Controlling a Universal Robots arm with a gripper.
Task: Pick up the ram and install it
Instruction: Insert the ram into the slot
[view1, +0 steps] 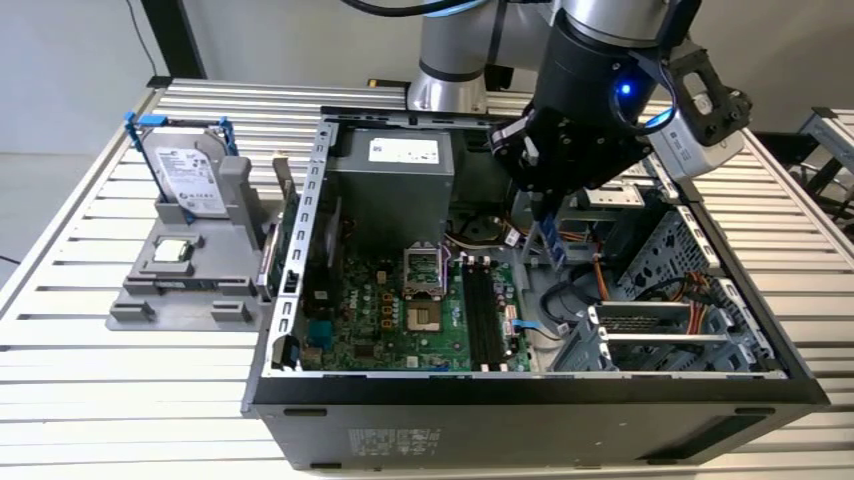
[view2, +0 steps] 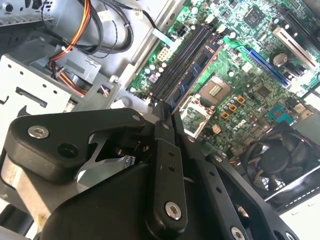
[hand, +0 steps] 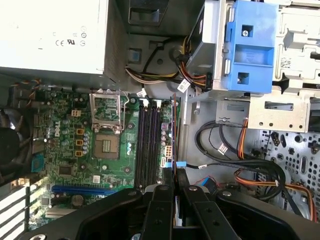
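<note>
On the exterior view's left, a grey plastic stand (view1: 180, 295) holds a silver hard drive (view1: 187, 175) in a blue bracket and a small square silver chip (view1: 171, 250). No memory stick is visible on the stand.

To its right lies the open black metal computer case (view1: 534, 390), with the green motherboard (view1: 387, 310) and its long black memory slots (view1: 483, 315) exposed.

Further right, the black gripper (view1: 545, 215) hangs inside the case, its fingers (view2: 164, 117) clamped together on one end of the ram (view2: 192, 75), a thin, flat, blue circuit-board stick with a gold-coloured edge. In the first wrist view the ram (hand: 173, 130) runs lengthwise just beside the slots, on the drive-cage side.

The pick-up looks done. The ram appears to be held above the board and is not seated, so alignment and pressing in remain.
</note>
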